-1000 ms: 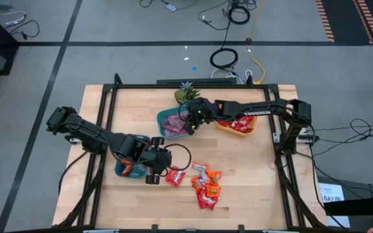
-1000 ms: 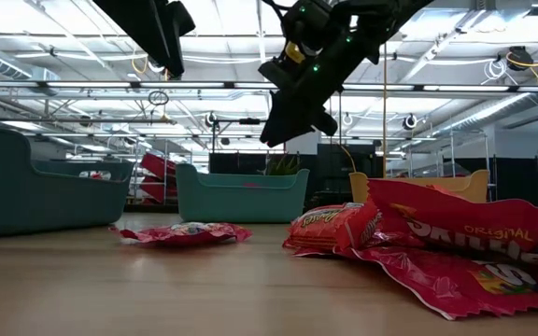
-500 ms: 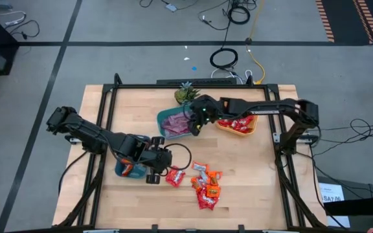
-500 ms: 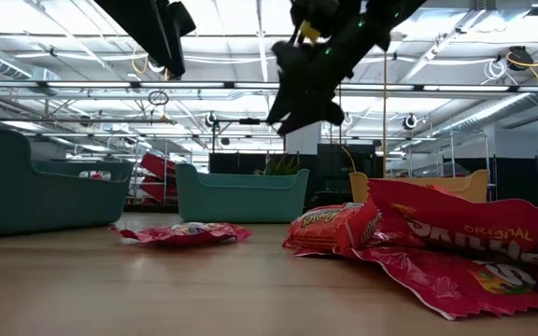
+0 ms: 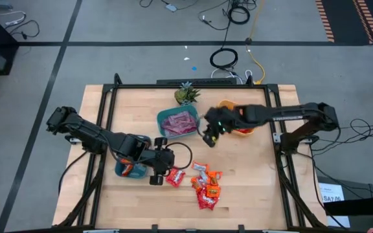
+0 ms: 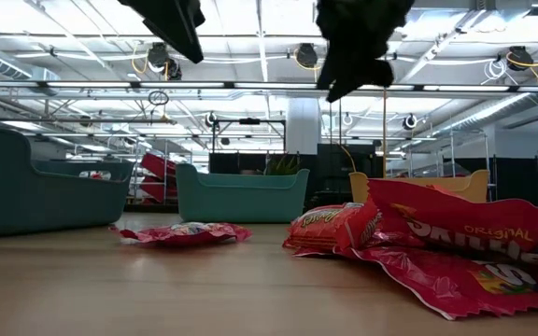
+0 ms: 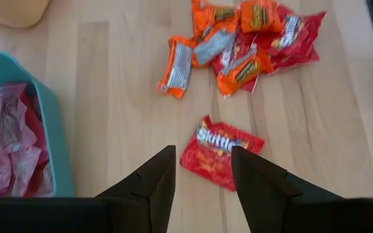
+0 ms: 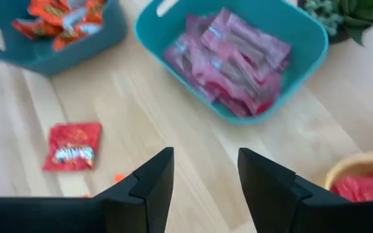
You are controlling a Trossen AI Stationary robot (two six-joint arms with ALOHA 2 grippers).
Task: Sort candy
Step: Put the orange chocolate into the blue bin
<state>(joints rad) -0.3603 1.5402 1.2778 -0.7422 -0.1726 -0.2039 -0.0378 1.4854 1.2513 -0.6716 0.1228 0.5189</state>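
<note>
A single red candy pack point(image 7: 220, 152) lies flat on the table, and my left gripper point(image 7: 203, 176) hangs open above it, clear of it, with a finger on either side in the left wrist view. In the high view my left gripper point(image 5: 158, 175) is just left of that pack point(image 5: 175, 177). A pile of orange and red candy point(image 5: 206, 186) lies to its right. My right gripper point(image 5: 210, 137) hangs open and empty over bare table, just right of the teal bowl of pink candy point(image 5: 179, 123). In the low view both grippers show only at the top edge.
A second teal bowl point(image 5: 123, 170) with orange candy sits under my left arm. A yellow bowl point(image 5: 238, 124) with red candy lies beneath my right arm. A small green plant point(image 5: 185, 95) stands at the far edge. A black frame point(image 5: 283, 162) borders the table.
My right gripper has risen from over the pink-candy bowl and swung toward the table's right and near edges, past the bowl's rim. My left gripper has barely moved, staying over the red pack.
</note>
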